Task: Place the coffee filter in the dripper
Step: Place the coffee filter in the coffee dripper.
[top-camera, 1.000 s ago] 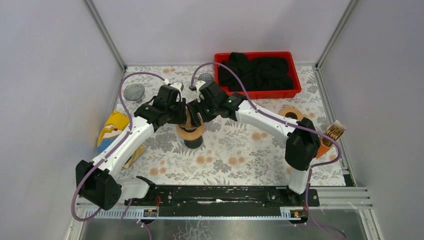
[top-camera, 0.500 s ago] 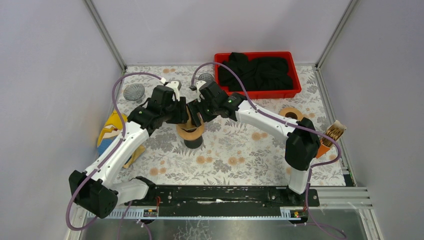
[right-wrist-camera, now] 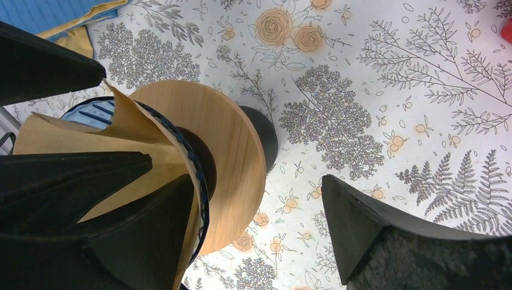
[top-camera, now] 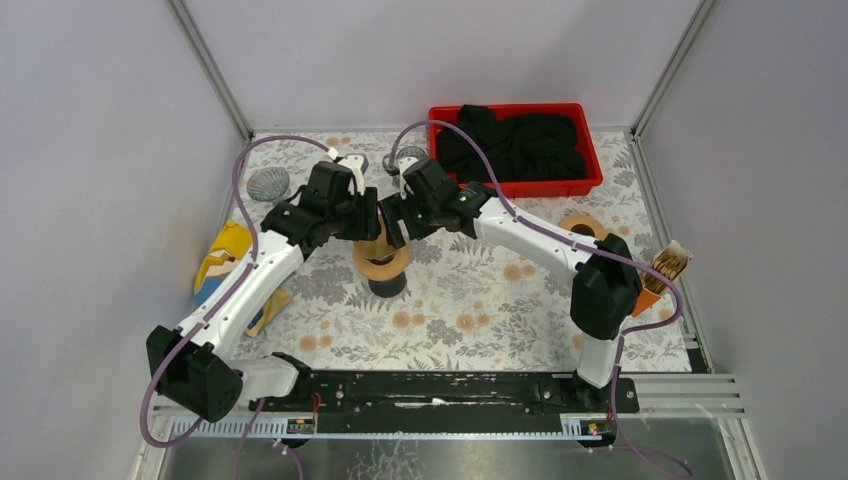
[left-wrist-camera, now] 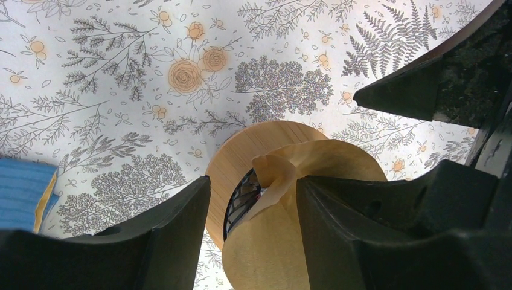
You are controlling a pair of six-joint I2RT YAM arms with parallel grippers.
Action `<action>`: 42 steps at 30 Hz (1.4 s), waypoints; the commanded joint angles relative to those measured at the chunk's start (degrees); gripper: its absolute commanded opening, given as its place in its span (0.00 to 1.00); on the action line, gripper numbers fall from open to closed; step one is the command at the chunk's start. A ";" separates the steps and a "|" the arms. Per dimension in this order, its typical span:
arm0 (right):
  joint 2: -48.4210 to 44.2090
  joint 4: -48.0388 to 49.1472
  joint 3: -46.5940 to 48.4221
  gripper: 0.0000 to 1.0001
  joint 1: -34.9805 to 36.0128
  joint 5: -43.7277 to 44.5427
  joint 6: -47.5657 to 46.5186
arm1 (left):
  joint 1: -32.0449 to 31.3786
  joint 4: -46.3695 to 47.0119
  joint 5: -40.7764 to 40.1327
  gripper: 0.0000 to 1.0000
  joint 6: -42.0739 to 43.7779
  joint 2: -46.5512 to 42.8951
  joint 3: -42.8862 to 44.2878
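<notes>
The left wrist now sits slightly higher above the worktop than a second ago. Coffee filter (left-wrist-camera: 314, 163) stands in dripper (left-wrist-camera: 241, 151) mid-worktop, mouth up, axis roughly upright, rim buckled. Left gripper (left-wrist-camera: 252, 187) jaws partly open astride the rim, holding nothing. Right gripper (right-wrist-camera: 256, 181) jaws wide, one finger against the paper. Overhead, both grippers hide the filter; seating depth unclear.

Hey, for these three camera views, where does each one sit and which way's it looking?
Top external: fixed above, behind the bases, looking down on the floral tablecloth; both arms show whole.
Left wrist: looks down past its own black fingers at the brown paper coffee filter.
Right wrist: looks down past its fingers at the round wooden dripper collar.
Both wrist views share filter and collar.
</notes>
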 commanded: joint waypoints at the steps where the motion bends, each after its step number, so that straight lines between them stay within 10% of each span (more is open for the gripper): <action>1: 0.12 0.99 2.70 0.85 1.39 -2.68 -1.14 | 0.61 2.69 0.26 0.62 1.24 1.55 1.92; 18: 0.51 1.19 2.63 0.86 1.34 -3.29 -0.73 | 1.59 1.66 -3.54 0.48 1.07 3.26 -0.63; 42: -3.91 1.63 3.88 0.90 1.39 -3.42 -0.58 | 1.69 2.70 2.40 0.60 2.03 -0.70 -0.28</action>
